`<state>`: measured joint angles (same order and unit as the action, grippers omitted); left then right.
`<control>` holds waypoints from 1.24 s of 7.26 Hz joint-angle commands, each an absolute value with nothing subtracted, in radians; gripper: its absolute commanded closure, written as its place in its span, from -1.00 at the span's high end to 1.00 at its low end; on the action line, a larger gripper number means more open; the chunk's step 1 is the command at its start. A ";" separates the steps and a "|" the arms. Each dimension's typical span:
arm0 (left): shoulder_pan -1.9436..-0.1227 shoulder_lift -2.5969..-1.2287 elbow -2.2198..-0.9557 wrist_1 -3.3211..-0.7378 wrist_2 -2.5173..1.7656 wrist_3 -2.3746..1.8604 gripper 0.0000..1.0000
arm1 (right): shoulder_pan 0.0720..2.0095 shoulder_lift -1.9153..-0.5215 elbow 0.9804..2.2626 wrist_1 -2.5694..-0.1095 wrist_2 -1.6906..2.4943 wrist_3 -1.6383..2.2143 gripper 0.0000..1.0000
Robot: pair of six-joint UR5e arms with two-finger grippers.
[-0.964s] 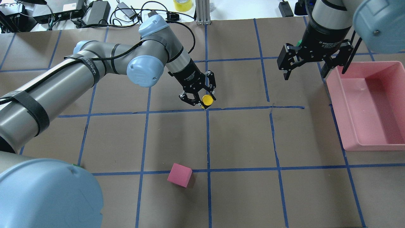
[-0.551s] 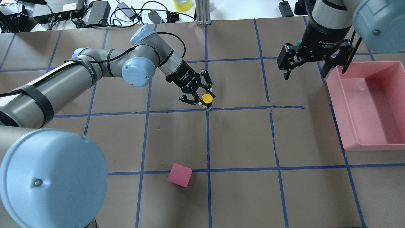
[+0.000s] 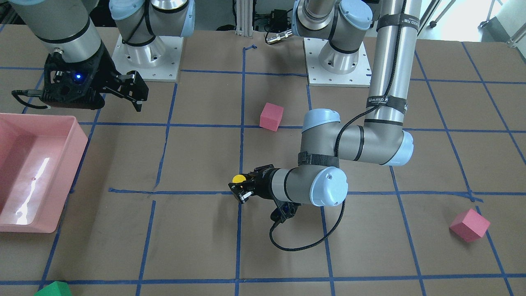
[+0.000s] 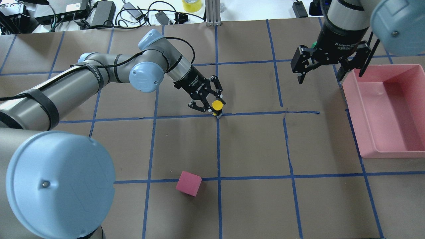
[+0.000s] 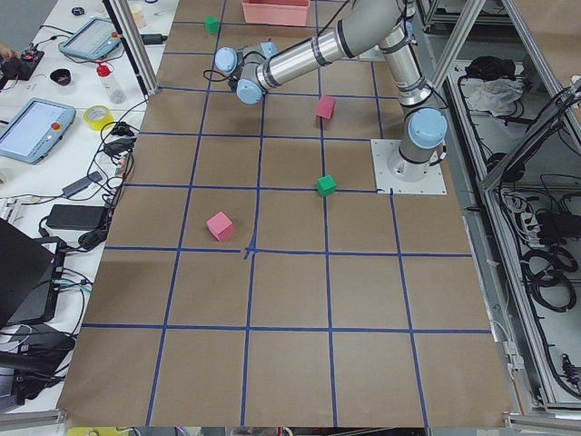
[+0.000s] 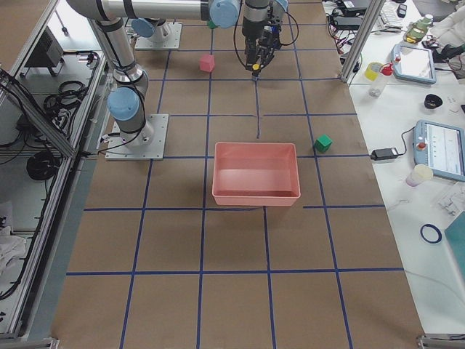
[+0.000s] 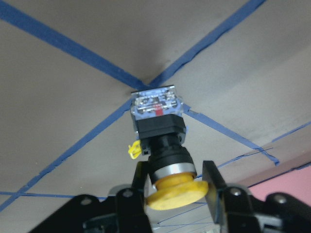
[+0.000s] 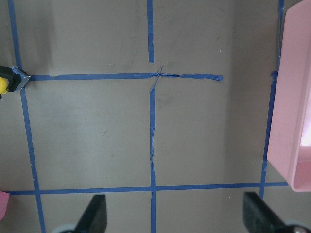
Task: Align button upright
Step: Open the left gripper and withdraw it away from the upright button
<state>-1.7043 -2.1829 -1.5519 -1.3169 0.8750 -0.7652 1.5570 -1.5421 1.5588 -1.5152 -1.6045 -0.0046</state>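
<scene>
The button [image 4: 217,105] has a yellow cap, a black body and a grey base. My left gripper [image 4: 215,107] is shut on it just under the cap. The button's base rests at or just above a blue tape crossing, and the button leans. In the left wrist view the button [image 7: 160,127] points toward the camera, with a fingertip [image 7: 139,180] on each side of its neck. It also shows in the front view [image 3: 238,179]. My right gripper [image 4: 320,71] is open and empty, up beside the pink bin; its fingers [image 8: 95,212] stand wide apart.
A pink bin [image 4: 368,139] stands at the right edge. A pink foam cube [image 4: 188,183] lies near the robot's side. Another pink cube [image 3: 469,225] and a green cube [image 3: 53,289] lie toward the operators' side. Cables and gear line the far edge.
My left arm has swung its elbow and turned the wrist lower and more sideways. The button has stayed in the gripper at the tape crossing. The right arm has not moved.
</scene>
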 commanded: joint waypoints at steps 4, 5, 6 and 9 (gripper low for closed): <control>-1.698 -2.094 -1.537 -1.313 0.934 -0.740 1.00 | 1.559 -1.542 1.559 -1.519 -1.605 -0.005 1.00; -1.666 -2.035 -1.543 -1.322 1.036 -0.723 1.00 | 1.559 -1.543 1.559 -1.517 -1.605 -0.005 1.00; -1.655 -1.967 -1.551 -1.333 1.048 -0.695 1.00 | 1.559 -1.543 1.559 -1.519 -1.603 -0.005 1.00; -1.652 -1.768 -1.557 -1.341 1.294 -0.366 1.00 | 1.560 -1.543 1.560 -1.523 -1.603 -0.003 1.00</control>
<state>-1.6535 -1.8525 -1.5525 -1.3380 1.2081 -0.4900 1.5590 -1.5432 1.5594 -1.5211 -1.6031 -0.0043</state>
